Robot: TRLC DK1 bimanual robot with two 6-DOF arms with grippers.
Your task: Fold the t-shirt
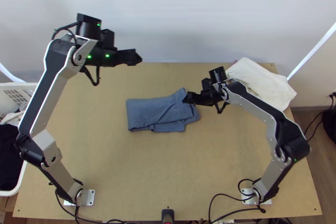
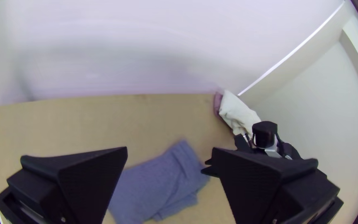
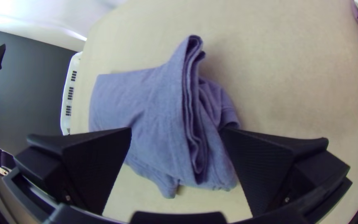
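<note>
A: ok, fingers first, what've you got?

B: Right gripper (image 1: 187,98) is at the right-hand end of the t-shirt (image 1: 151,112). Its flat black fingers (image 3: 100,166) are wide apart, faces finely ribbed, with cloth lying across the gap in its wrist view. Honestly can't tell if a tip is touching fabric there, it's pretty tight.

A: And the left one?

B: Left gripper (image 1: 135,58) is up by the table's far edge, against the plain wall in the top view. Fingers spread too, chunky wedge shapes, bare gap between them.

A: How's the shirt lying?

B: Soft blue-grey knit, folded into a roughly oblong bundle around the middle of the table (image 1: 210,156), a bit toward the far side. The left end is kinda neat and square. The right end is messier: a stack of wavy layers edge-on, pinched up into a peak at the far corner, crumples beside it. A lower flap pokes out along the near side.

A: Anything further out?

B: Rumpled off-white cloth (image 1: 260,83) heaped on the far right corner, with a mauve cloth (image 2: 217,103) peeking out beside it. At the left edge there's a white plastic basket (image 1: 21,85) with slotted sides, black cloth (image 1: 9,152) inside. Tabletop's smooth, light wood.
</note>
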